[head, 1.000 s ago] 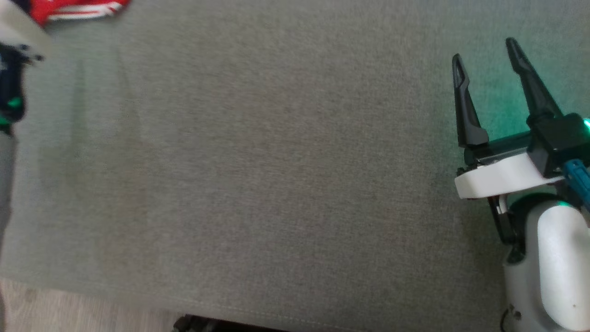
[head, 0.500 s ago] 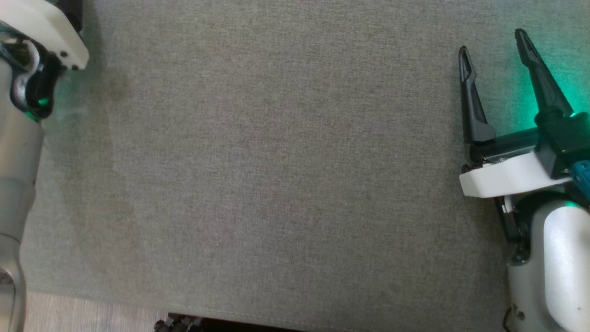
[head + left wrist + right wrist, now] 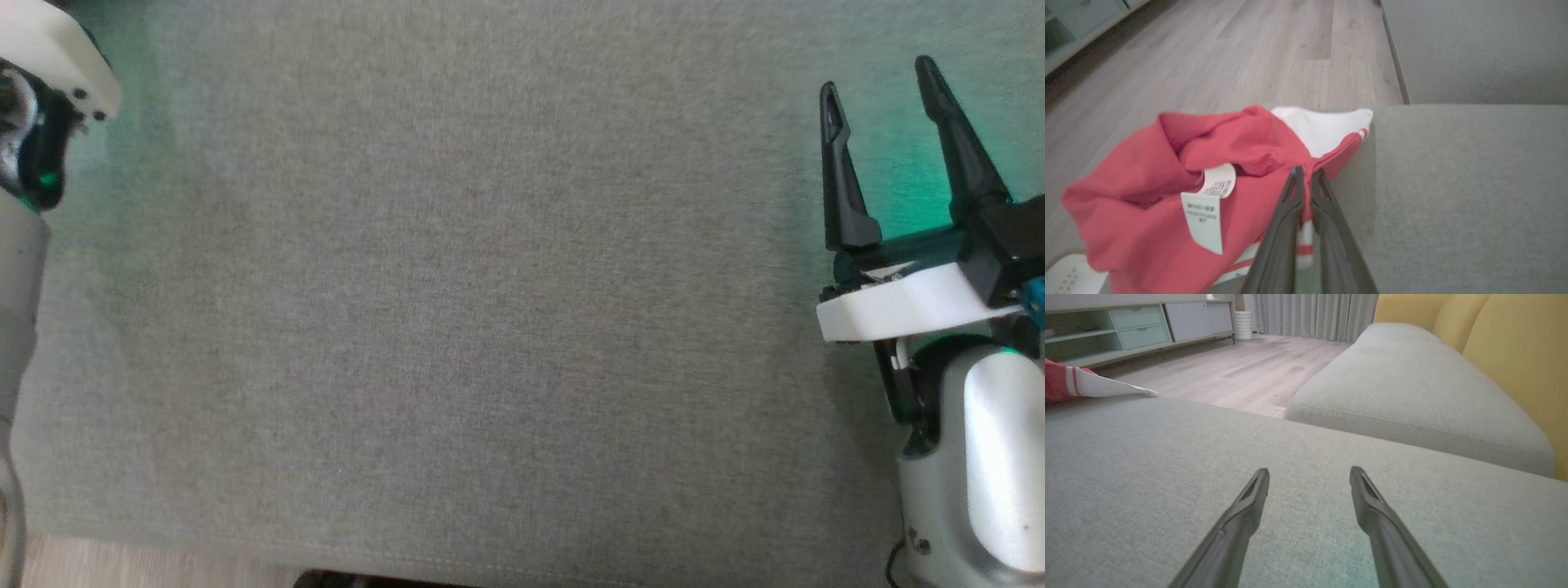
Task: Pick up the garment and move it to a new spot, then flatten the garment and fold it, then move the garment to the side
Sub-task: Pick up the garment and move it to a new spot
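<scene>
The garment [image 3: 1151, 204] is red with a white panel, red stripes and a white care label. It lies crumpled at the corner of the grey cushion [image 3: 1453, 196] in the left wrist view. My left gripper [image 3: 1307, 173] is shut on a fold of its red fabric. A white and red end of the garment [image 3: 1081, 384] shows at the far left of the right wrist view. My right gripper [image 3: 878, 75] hovers open over the cushion's right side with nothing between its fingers [image 3: 1257, 486]. The left wrist housing [image 3: 49, 57] sits at the head view's upper left corner.
Wooden floor [image 3: 1290, 53] runs beyond the cushion's edge. A second grey seat cushion [image 3: 1404, 388] with yellow back cushions [image 3: 1515, 347] lies ahead of the right gripper. A low cabinet [image 3: 1139, 322] stands along the far wall. A pale object [image 3: 1069, 277] sits on the floor below the garment.
The head view has shifted and the red garment has left its top left corner. My left arm moved down. The right gripper stays open in place.
</scene>
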{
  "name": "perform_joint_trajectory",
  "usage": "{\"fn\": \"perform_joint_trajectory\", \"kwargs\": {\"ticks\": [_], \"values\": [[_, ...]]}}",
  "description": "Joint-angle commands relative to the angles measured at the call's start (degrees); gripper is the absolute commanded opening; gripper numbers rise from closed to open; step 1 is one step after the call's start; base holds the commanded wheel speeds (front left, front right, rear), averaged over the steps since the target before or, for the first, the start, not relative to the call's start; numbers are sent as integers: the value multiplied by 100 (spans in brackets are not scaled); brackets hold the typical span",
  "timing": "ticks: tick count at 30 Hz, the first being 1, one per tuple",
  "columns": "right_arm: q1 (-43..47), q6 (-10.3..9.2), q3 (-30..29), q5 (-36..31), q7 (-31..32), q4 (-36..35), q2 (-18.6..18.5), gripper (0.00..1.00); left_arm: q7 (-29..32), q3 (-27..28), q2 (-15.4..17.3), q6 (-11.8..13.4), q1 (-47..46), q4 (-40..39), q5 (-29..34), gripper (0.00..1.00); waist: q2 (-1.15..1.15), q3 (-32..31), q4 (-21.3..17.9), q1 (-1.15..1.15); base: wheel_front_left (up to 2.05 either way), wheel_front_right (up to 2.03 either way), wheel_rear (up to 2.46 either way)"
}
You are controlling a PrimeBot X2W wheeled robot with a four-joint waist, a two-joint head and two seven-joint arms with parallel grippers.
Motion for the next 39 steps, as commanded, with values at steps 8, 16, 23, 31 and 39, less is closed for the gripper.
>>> {"fn": "perform_joint_trajectory", "kwargs": {"ticks": [8, 16, 23, 31, 39], "values": [[243, -4, -75, 450, -406, 415, 14, 100, -49, 3, 384, -83, -485, -665, 58, 0, 0, -1313, -429, 0, 0, 0, 0], [718, -4, -248, 841, -747, 1037, 14, 100, 571, -288, 145, -100, -666, -1629, 12, 0, 0, -2466, -1004, 0, 0, 0, 0], [1058, -4, -208, 1109, -941, 1371, 14, 100, 1020, -235, -572, 153, -910, -2602, -459, 0, 0, -2985, -1495, 0, 0, 0, 0], [1089, -4, -205, 1226, -1076, 1444, 14, 100, 1012, -10, -795, 562, -984, -3212, -644, 0, 0, -2849, -1778, 0, 0, 0, 0], [933, -4, -270, 1221, -1124, 1427, 14, 100, 893, 114, -537, 912, 260, -3201, -800, 0, 0, -2210, -1724, 0, 0, 0, 0]]}}
